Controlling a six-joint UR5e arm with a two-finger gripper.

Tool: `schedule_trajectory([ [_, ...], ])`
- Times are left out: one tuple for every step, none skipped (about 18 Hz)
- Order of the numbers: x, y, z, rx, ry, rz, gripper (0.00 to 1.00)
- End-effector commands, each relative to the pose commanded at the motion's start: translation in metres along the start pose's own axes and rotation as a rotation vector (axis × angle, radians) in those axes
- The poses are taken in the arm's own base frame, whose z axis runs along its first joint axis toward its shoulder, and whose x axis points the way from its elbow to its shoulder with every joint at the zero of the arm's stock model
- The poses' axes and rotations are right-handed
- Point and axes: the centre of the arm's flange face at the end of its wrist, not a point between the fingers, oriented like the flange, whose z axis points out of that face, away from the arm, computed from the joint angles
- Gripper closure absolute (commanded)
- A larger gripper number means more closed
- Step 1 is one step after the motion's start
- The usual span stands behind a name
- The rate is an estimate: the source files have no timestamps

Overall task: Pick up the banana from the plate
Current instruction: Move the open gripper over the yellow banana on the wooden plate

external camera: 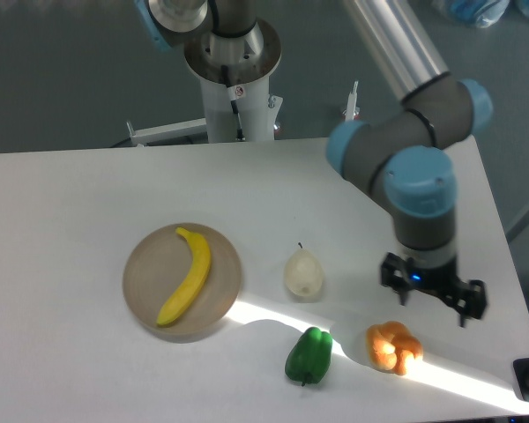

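Banana (186,276): bright yellow, gently curved, lying flat on the plate, its dark tip toward the back of the table and the thicker end toward the front. It runs nearly the whole way across the plate and nothing is touching it.
Plate (144,273): round, beige-tan, low-rimmed, on the left half of the table, well apart from the arm.
Gripper (434,293): hanging over the right side of the table, above and a little behind the orange item, far from the banana. From where I stand the two fingers look spread apart with nothing between them; it is released and carrying nothing.
Arm (406,150): silver tube coming down from the top of the view, grey joints with blue caps, wrist pointing down at the table.
Pear (303,273): pale cream, with a thin dark stem, just right of the plate and not touching it.
Green pepper (309,356): dark green, near the front edge, in front of the pear.
Orange item (393,346): lumpy and orange, right of the pepper, sitting in a bright strip of light; I cannot tell exactly what it is.
Table (88,194): white and flat, with the robot's base pedestal (235,70) standing behind its far edge.
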Motion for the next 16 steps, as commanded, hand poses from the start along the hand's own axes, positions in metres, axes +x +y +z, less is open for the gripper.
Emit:
schedule_trajectory([
  [0.013, 0.001, -0.005, 0.017, 0.023, -0.034, 0.0],
  [0.024, 0.005, -0.008, 0.026, 0.046, -0.06, 0.0],
  [0.042, 0.012, -0.008, 0.029, 0.084, -0.092, 0.0],
  [0.057, 0.011, -0.009, 0.039, 0.11, -0.105, 0.0],
  [0.071, 0.012, -0.01, 0.04, 0.128, -0.118, 0.0],
  [0.082, 0.013, -0.014, 0.04, 0.134, -0.131, 0.0],
  [0.104, 0.008, -0.015, 0.033, 0.152, -0.154, 0.0],
  [0.12, 0.004, -0.013, 0.027, 0.166, -0.161, 0.0],
  [0.135, -0.001, -0.014, 0.024, 0.175, -0.163, 0.0],
  [0.154, -0.005, -0.013, 0.017, 0.189, -0.159, 0.0],
  [0.171, -0.01, -0.012, 0.011, 0.2, -0.157, 0.0],
  [0.188, -0.016, -0.012, 0.003, 0.206, -0.16, 0.0],
  [0.205, -0.022, -0.011, -0.004, 0.204, -0.172, 0.0],
  [0.225, -0.026, -0.008, -0.017, 0.212, -0.197, 0.0],
  [0.239, -0.025, -0.001, -0.029, 0.225, -0.19, 0.0],
  [0.254, -0.024, 0.008, -0.044, 0.236, -0.174, 0.0],
])
